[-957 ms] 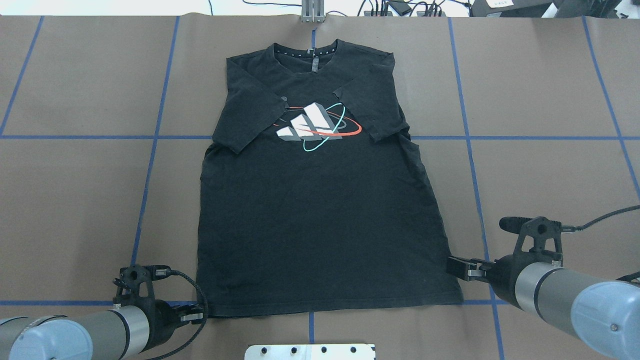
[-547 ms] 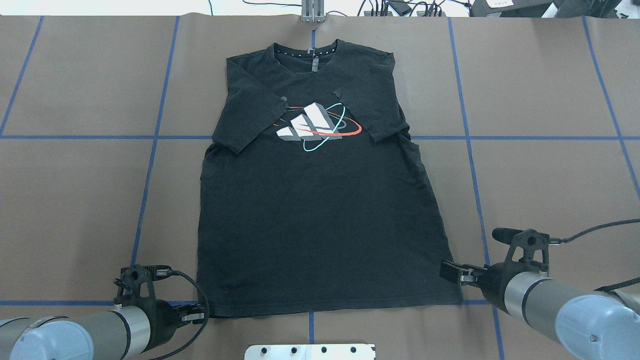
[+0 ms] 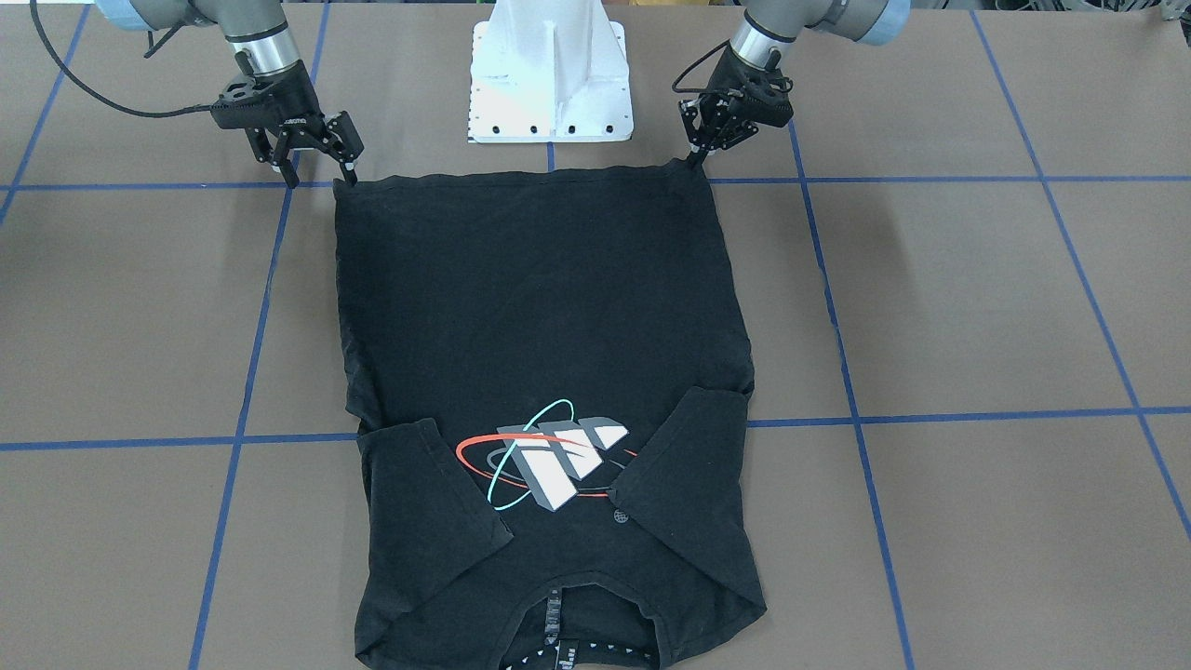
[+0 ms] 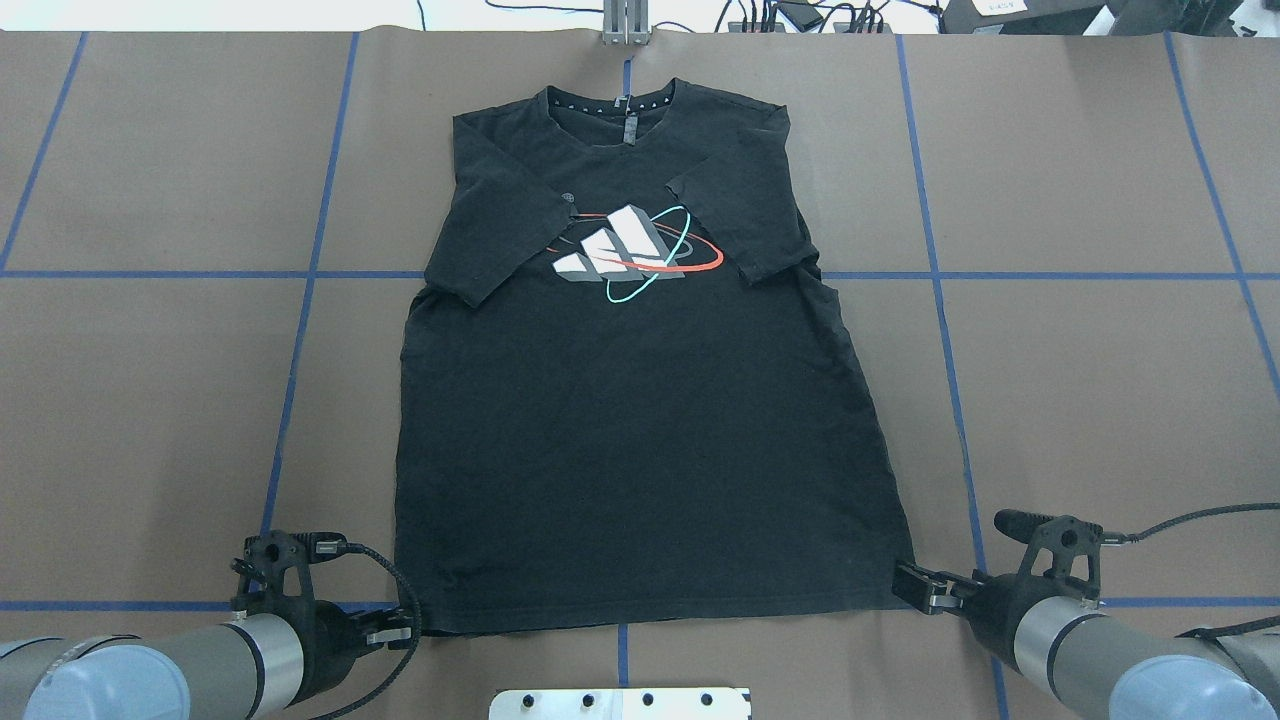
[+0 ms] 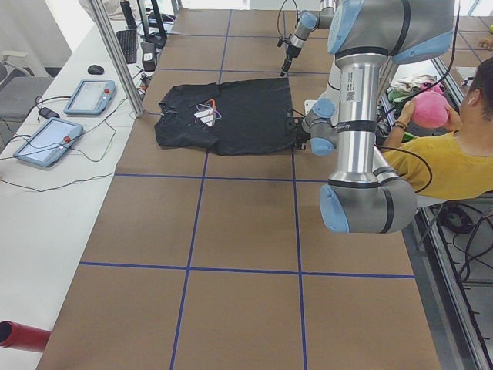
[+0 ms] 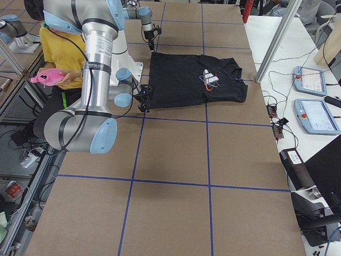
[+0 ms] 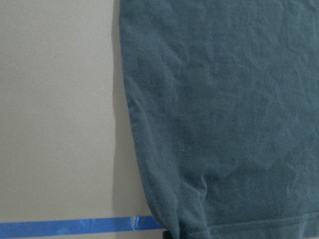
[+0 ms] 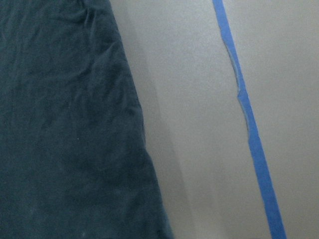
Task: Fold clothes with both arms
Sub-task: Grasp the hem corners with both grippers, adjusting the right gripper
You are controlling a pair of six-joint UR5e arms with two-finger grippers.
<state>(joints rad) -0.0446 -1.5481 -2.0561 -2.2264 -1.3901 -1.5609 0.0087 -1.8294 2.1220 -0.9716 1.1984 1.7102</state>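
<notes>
Brown paper crossed by blue tape lines covers the table. The black T-shirt lies flat at its middle, collar far from the robot, 2 sleeves folded inward. The left gripper is pinched on the near left hem corner. The right gripper stands spread, unclenched, at the near right corner.

Left pincer pinched together low, right pincer spread apart low.
</notes>
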